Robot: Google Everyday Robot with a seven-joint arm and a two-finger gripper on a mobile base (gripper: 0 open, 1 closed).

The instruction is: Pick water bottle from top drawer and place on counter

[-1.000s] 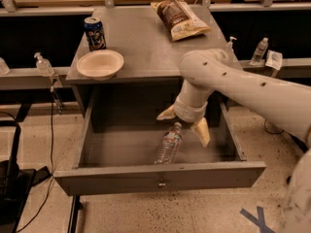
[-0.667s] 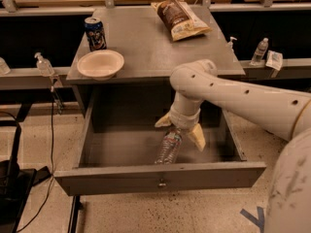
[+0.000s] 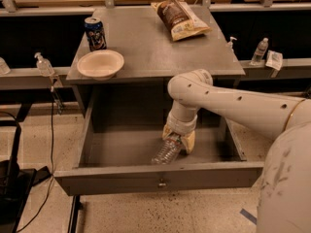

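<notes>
The water bottle [image 3: 165,154], clear ribbed plastic, lies on its side on the floor of the open top drawer [image 3: 160,176], right of centre and close to the front panel. My gripper [image 3: 179,139] reaches down into the drawer from the right. Its yellowish fingers [image 3: 189,142] sit on either side of the bottle's upper end and are still closing on it. The bottle's cap is hidden by the gripper. The grey counter [image 3: 146,47] is directly above the drawer.
On the counter stand a white bowl [image 3: 100,63] and a blue can [image 3: 95,33] at the left, and a chip bag [image 3: 181,18] at the back. A pump sanitizer bottle [image 3: 43,64] stands on the left ledge. Another small bottle [image 3: 260,51] stands on the right ledge.
My gripper has come down lower over the bottle's upper end and its fingers are drawing in from a wide spread to grip it. The bottle still lies in the same place.
</notes>
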